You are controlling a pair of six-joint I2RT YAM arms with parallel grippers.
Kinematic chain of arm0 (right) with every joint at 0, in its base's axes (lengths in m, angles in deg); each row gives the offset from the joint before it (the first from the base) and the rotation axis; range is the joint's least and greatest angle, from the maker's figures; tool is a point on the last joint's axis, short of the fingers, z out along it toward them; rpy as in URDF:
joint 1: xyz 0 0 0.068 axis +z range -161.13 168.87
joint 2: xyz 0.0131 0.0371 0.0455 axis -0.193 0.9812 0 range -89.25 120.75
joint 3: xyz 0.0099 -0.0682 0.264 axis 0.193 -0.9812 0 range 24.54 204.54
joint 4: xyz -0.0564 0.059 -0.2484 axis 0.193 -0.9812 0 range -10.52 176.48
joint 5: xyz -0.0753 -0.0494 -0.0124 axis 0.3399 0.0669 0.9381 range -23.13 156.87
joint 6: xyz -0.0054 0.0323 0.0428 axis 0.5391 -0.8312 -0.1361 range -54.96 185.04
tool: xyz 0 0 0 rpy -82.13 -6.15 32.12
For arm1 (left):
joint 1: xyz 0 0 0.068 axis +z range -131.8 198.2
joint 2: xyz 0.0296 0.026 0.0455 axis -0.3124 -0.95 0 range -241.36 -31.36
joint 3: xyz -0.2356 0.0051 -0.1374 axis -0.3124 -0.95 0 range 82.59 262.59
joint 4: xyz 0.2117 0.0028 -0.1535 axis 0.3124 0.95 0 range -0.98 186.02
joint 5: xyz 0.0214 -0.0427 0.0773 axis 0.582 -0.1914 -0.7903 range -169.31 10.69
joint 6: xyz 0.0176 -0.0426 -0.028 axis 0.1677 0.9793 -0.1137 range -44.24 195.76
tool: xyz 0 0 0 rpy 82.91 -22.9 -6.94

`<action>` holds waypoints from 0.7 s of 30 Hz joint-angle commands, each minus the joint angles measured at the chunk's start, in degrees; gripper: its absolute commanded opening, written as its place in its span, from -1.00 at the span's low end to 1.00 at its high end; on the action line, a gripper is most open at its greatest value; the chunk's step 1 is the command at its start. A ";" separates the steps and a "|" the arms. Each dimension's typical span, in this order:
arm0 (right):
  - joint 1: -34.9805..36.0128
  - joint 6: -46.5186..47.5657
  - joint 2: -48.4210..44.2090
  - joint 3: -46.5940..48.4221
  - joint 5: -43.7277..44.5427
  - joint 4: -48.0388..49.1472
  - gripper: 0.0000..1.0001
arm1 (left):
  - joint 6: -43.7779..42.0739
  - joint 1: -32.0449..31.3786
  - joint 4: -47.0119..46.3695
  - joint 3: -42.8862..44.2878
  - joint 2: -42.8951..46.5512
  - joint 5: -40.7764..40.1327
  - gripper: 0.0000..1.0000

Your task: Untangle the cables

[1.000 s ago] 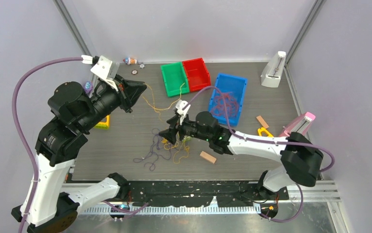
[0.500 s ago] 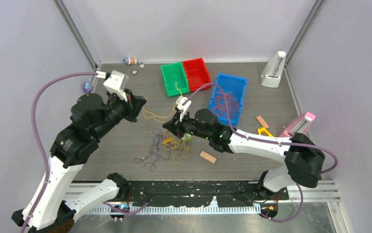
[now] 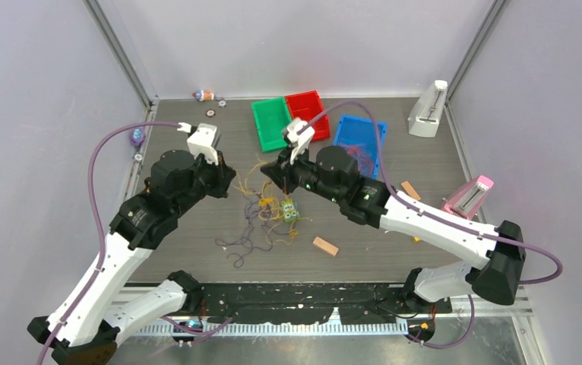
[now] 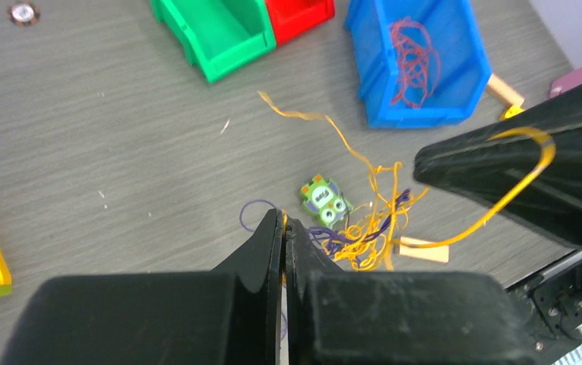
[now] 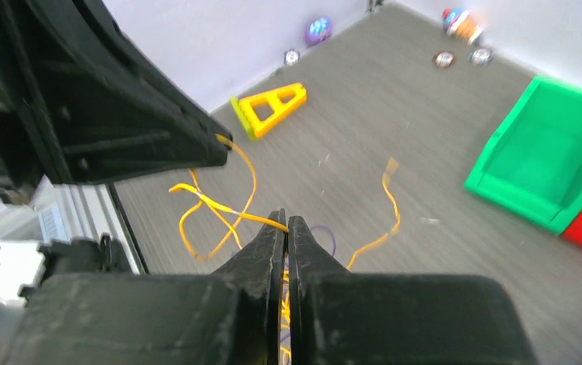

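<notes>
**Desk:** What changed over the counter (image 3: 189, 255) in that last second?

**Photographer:** The right gripper (image 5: 287, 224), which had hung spread over the cables (image 3: 267, 220), closed and rose, its jaws pressed together on a yellow cable (image 5: 231, 211). The left gripper (image 4: 283, 232), already clamped on a yellow cable of its own, came down until the two stood near each other above the heap

**Desk:** And for the untangling?

**Photographer:** Both ends of the job looked to be in hand. Yellow loops hung off the surface between the grippers, while the purple cables (image 3: 236, 245) and the rest of the knot lay mid-counter beside a small green toy (image 3: 289, 211). Whether both grippers held the same cable could not be told, and the parting pull had not yet come

**Desk:** Room to pull?

**Photographer:** Bare counter lay to the left as far as the yellow triangular piece (image 5: 269, 106), and along the near edge. Behind the heap stood the green bin (image 3: 271, 123) and the red bin (image 3: 308, 112). The blue bin (image 4: 417, 115), with red cables (image 4: 413, 61) in it, sat close behind the right arm. A wooden block (image 3: 324, 245) lay near the heap's right side. The tightest margin appeared to be between the grippers themselves
</notes>
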 commanded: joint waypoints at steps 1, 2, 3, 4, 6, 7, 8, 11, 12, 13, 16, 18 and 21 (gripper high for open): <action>-0.40 5.47 -1.21 18.85 4.58 -12.03 -0.89 | 0.07 0.21 -5.32 9.82 -0.04 -0.84 -1.00; -0.40 7.15 -1.05 21.37 4.98 -15.82 -0.89 | 0.07 0.18 -5.25 13.30 -0.30 -0.29 -1.00; -0.41 7.88 -1.29 25.87 5.48 -17.36 -0.89 | 0.10 0.19 -5.44 15.43 -0.42 0.28 -1.00; -0.41 8.89 -1.54 28.44 6.15 -19.61 -0.89 | 0.22 0.14 -5.90 16.70 -0.31 0.95 -1.00; -0.41 9.08 -3.23 29.07 7.66 -20.94 -0.89 | 0.92 0.14 -7.47 16.26 0.93 1.84 -1.00; -0.47 8.85 -4.74 27.66 8.10 -20.98 -0.89 | 1.55 0.19 -8.77 14.85 1.66 1.94 -1.00; -0.48 8.23 -5.46 26.21 8.70 -20.63 -0.89 | 2.23 0.15 -9.90 12.37 2.41 2.02 -1.00; -0.73 6.16 -8.24 15.78 9.90 -18.90 -0.89 | 4.91 0.17 -11.89 3.89 3.48 2.25 -1.00; -0.93 4.35 -8.53 11.75 10.57 -18.28 -0.89 | 6.46 0.15 -11.87 1.98 3.27 3.12 -1.00; -1.11 2.69 -8.92 10.08 10.83 -18.06 -0.89 | 8.13 0.14 -11.67 0.73 2.82 4.31 -1.00; -2.01 1.07 -9.34 7.30 10.80 -18.40 -0.90 | 8.49 0.16 -10.14 3.65 0.72 8.51 -1.00; -2.24 2.42 -9.59 10.88 10.49 -20.07 -0.89 | 7.11 0.17 -8.05 8.49 -0.66 7.85 -1.00; -2.25 5.36 -9.79 18.54 9.26 -23.80 -0.89 | 6.12 0.15 -7.07 13.55 -1.24 7.31 -1.00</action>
